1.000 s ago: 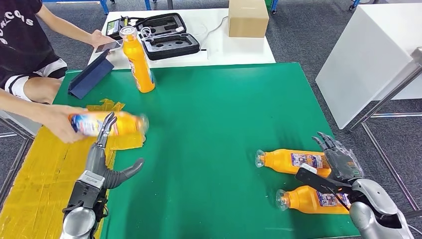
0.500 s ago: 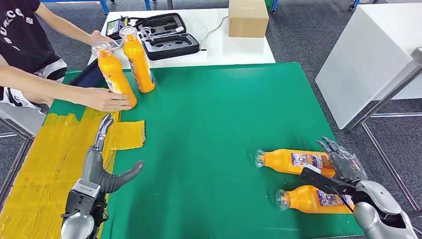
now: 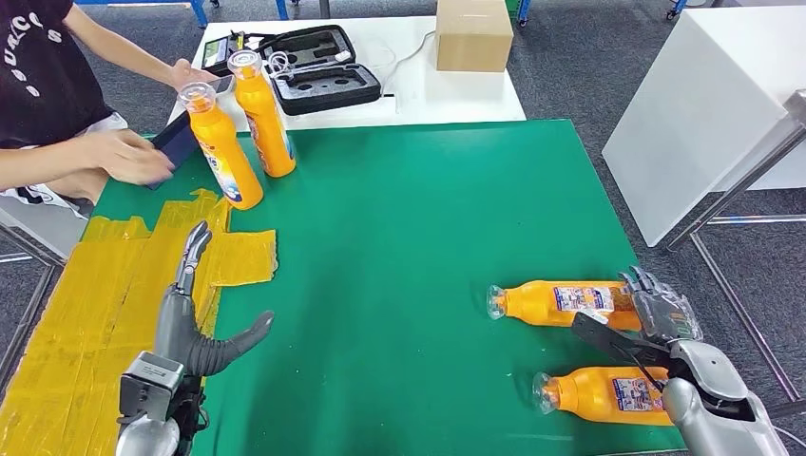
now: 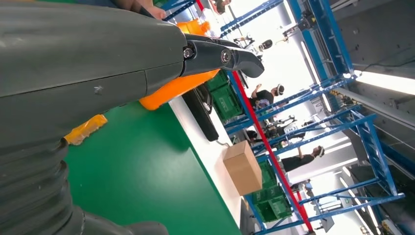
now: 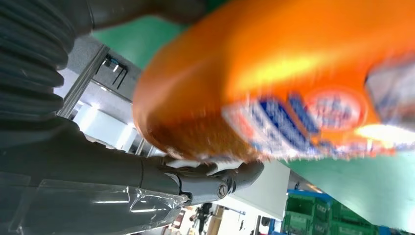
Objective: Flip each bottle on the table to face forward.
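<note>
Orange bottles (image 3: pixel 568 304), clear caps, labelled

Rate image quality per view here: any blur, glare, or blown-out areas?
Head view: evenly lit and sharp, both lying orange bottles legible. Left wrist view: the background behind the left hand is overexposed to white. Right wrist view: the orange bottle is so close that its label is smeared, with a bright glare patch; the right hand's fingers are sharper.

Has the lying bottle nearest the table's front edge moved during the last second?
Yes. The nearest lying bottle has shifted toward the front edge of the green table, widening its gap to the other lying bottle.
</note>
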Available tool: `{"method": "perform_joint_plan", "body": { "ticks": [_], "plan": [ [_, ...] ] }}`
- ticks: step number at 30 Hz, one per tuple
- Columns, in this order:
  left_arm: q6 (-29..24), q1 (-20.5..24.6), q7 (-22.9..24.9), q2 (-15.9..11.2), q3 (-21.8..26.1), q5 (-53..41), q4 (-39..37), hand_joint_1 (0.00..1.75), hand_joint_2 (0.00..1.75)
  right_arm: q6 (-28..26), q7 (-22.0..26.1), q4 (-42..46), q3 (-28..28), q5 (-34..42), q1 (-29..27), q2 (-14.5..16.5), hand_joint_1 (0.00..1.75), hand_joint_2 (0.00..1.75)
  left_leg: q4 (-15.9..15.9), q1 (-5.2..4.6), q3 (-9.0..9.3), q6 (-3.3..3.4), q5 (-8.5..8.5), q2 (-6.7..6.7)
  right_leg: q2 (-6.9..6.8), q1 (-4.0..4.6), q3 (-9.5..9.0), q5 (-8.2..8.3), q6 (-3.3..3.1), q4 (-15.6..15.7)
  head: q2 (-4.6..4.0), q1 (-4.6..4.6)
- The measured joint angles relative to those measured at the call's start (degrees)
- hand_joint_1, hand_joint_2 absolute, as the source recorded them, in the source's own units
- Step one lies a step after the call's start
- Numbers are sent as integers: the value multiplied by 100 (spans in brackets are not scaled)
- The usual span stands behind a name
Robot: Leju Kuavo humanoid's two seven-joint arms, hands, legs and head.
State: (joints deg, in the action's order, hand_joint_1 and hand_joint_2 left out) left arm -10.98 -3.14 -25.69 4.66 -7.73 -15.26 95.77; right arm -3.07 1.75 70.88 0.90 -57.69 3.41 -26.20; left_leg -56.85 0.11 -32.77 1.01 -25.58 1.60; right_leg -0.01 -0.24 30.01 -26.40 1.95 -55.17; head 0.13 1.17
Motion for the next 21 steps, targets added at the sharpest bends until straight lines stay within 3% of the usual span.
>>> {"method": "perform_joint_plan", "body": {
  "ticks": [2, 11, 21],
  "plan": [
    [-2, 0, 2, 4, -21, 0, 1, 0, 175, -156, 3, -153, 18, -128, 96, 93, 175, 175, 0, 0, 0, 0, 0, -1, 0, 0, 0, 0, 0, 0, 0, 0],
    [-4, 0, 22, 21, -62, 0, 1, 0, 175, -564, 116, -464, 32, -308, 329, 476, 175, 175, 0, 1, 3, 0, 0, -2, 0, 0, -2, 0, 0, 0, 0, -1],
    [2, 0, 32, 45, -65, -1, 1, 0, 175, -715, 155, -544, 30, -359, 391, 634, 175, 175, 0, 1, 5, 0, 0, -3, 1, 0, -3, 0, 0, 0, 0, -1]
  ]
}}
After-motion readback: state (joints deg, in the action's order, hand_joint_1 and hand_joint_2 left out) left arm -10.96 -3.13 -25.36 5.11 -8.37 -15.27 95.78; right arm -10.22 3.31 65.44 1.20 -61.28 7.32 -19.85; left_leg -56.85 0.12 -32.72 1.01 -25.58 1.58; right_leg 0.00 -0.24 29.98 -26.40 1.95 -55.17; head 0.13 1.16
